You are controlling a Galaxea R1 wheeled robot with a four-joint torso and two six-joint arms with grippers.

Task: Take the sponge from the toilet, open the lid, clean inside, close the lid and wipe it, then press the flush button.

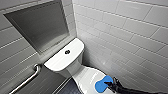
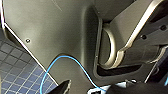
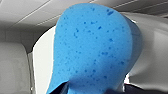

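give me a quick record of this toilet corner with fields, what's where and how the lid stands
place: corner of a white tiled wall with a framed metal panel
toilet: white, glossy, tank against the wall
flush button: dark, round, in the middle of the tank top
lid: looks down over the bowl
sponge: bright blue, over the near part of the lid
right gripper: at the sponge's edge; grip unclear
grab bar: metal, on the wall left of the toilet
floor: small dark tiles

WC lid (image 1: 87, 75), closed — sponge (image 1: 102, 84) on it
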